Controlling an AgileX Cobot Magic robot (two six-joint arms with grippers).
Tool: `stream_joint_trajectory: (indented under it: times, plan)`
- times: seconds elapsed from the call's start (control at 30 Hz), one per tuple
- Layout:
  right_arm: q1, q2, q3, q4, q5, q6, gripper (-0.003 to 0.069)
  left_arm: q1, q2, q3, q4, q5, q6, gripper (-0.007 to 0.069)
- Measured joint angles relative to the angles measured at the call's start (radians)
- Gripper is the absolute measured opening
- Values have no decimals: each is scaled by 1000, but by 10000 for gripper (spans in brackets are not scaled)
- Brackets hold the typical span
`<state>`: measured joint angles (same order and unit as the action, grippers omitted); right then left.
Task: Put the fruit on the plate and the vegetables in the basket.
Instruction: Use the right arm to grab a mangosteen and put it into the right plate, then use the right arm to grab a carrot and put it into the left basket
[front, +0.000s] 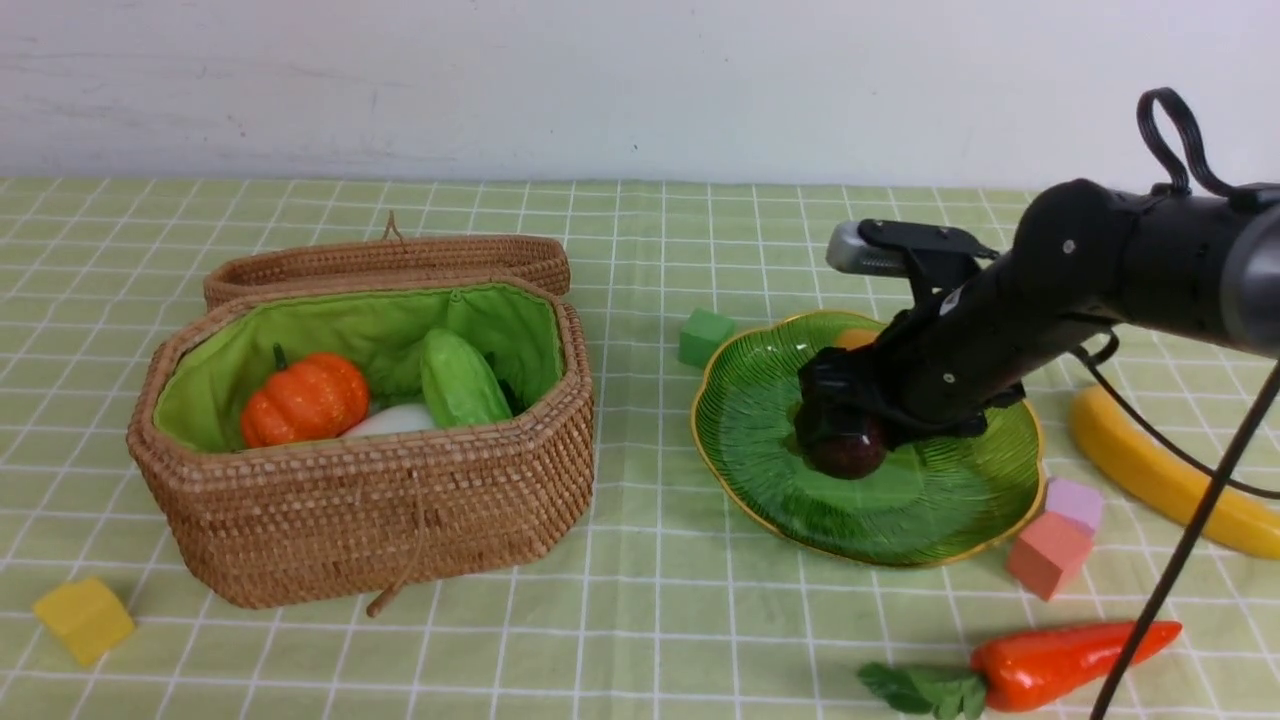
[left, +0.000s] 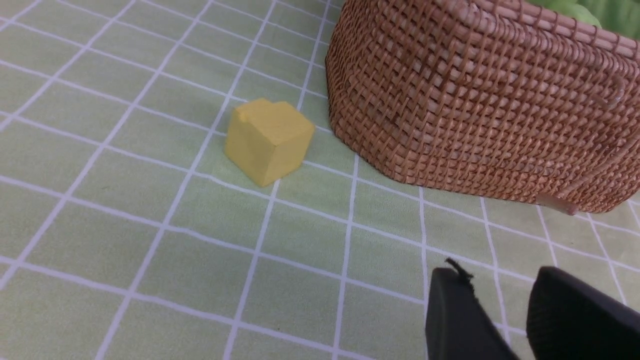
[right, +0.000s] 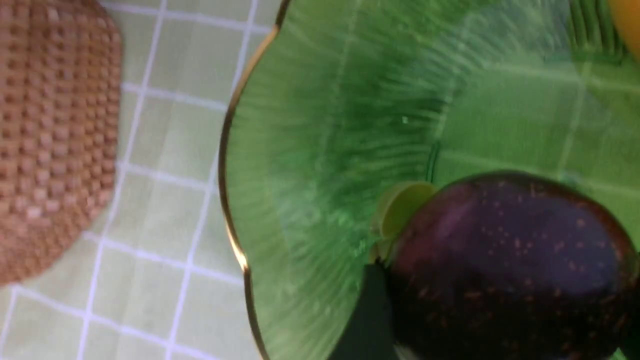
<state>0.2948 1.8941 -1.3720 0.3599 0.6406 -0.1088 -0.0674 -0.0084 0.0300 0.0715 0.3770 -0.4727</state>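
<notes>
Right wrist view: purple fruit (right: 505, 265) lies between right fingers (right: 367, 320); cannot tell whether pinched.

You see only an orange sliver of the mango (front: 855, 338) behind the right arm (front: 1000, 320); the blurred right wrist view cuts it off at a corner. The right gripper (front: 842, 422) covers the top of the purple fruit (front: 850, 457), so you cannot tell whether its fingers press it. The basket (front: 400, 520) wall hides most of the radish (front: 395, 420). The banana (front: 1150, 470) runs past the front view's edge. Of the left gripper (left: 505, 320) you get only fingertips, cut by the picture's edge.
</notes>
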Motion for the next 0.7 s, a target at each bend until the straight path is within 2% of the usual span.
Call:
stream_joint_trajectory:
  times: [0.1,0.2,0.37,0.47,0.6,0.63,0.7]
  plan:
    - [0,-31,0,-45,67,0,664,0,0,0,0,0,0,219]
    - [0,-73,0,-91,109,0,677,0,0,0,0,0,0,222]
    - [0,-185,0,-198,188,-7,632,0,0,0,0,0,0,229]
    - [0,-253,0,-265,283,-98,590,0,0,0,0,0,1,230]
    - [0,-347,31,-287,409,-363,538,0,0,0,0,0,1,236]
    - [0,-375,70,-269,446,-505,521,0,0,0,0,0,1,237]
    - [0,-400,129,-241,492,-661,505,0,0,0,0,0,1,237]
